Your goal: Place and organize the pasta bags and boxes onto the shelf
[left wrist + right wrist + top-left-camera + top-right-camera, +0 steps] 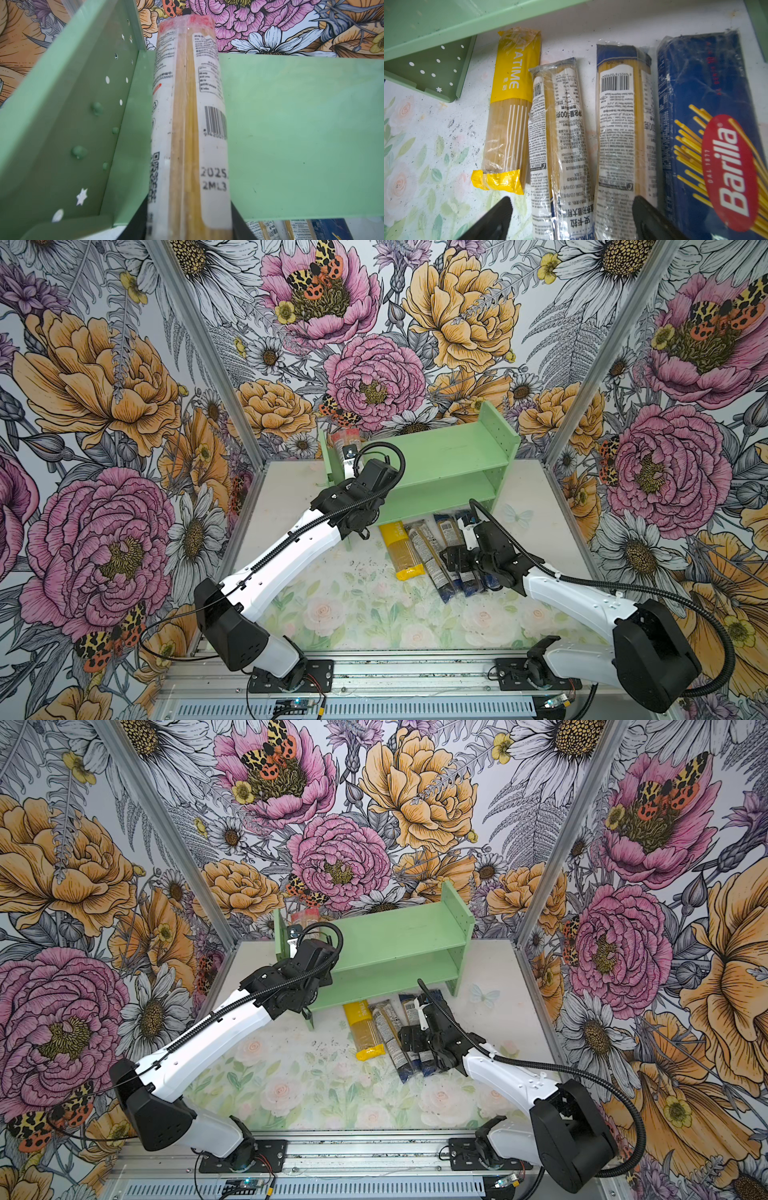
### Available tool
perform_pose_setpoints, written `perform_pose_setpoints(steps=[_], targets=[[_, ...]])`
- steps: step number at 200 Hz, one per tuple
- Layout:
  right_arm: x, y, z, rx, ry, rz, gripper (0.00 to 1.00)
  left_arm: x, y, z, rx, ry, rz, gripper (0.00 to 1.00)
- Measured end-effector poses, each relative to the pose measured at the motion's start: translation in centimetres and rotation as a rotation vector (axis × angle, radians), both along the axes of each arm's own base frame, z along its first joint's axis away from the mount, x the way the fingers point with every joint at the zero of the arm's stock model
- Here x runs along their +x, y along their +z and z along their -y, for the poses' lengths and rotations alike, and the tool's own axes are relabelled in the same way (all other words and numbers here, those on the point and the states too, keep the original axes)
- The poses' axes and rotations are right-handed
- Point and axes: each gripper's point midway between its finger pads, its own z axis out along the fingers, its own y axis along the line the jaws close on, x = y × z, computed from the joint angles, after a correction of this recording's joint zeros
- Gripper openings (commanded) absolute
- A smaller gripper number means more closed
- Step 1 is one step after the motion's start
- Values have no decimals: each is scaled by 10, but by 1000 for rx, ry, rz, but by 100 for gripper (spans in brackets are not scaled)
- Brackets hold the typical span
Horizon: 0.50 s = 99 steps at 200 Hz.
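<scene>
Four packs lie on the table (pixel 291 506) just in front of the shelf (pixel 436 443): a yellow bag (pixel 512 104), two blue-ended bags (pixel 560 135) and a Barilla box (pixel 708 124). The fifth, the red bag (pixel 187 124), lies on the shelf's top board close beside its side panel (pixel 68 124), running front to back. Its red end seems to reach the shelf's back edge and its near end juts past the front. The left tool (pixel 189 216) flanks that near end, but I cannot tell whether the jaws pinch the bag or have let go. The step in hand looks like setting this bag down. To do it well, the jaws should part fully before the arm backs away from the shelf, and it should pull straight along the bag's length so no finger drags it off the board. The bag should end parallel to the panel, leaving the rest of the board free. The right tool (pixel 571 199) hangs spread wide and empty over the blue-ended bag beside the yellow bag.
</scene>
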Motion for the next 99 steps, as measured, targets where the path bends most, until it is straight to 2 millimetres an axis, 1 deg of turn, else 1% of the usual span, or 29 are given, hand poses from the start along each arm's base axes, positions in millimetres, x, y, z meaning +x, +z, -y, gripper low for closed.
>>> perform_pose_setpoints(steps=[14, 66, 99], targets=[[0, 0, 0, 0, 0, 0, 93, 0, 0, -1, -5, 0, -2, 44], [0, 0, 0, -2, -2, 0, 93, -1, -3, -4, -6, 2, -6, 56], [0, 0, 1, -3, -3, 0, 93, -3, -4, -4, -6, -1, -9, 57]])
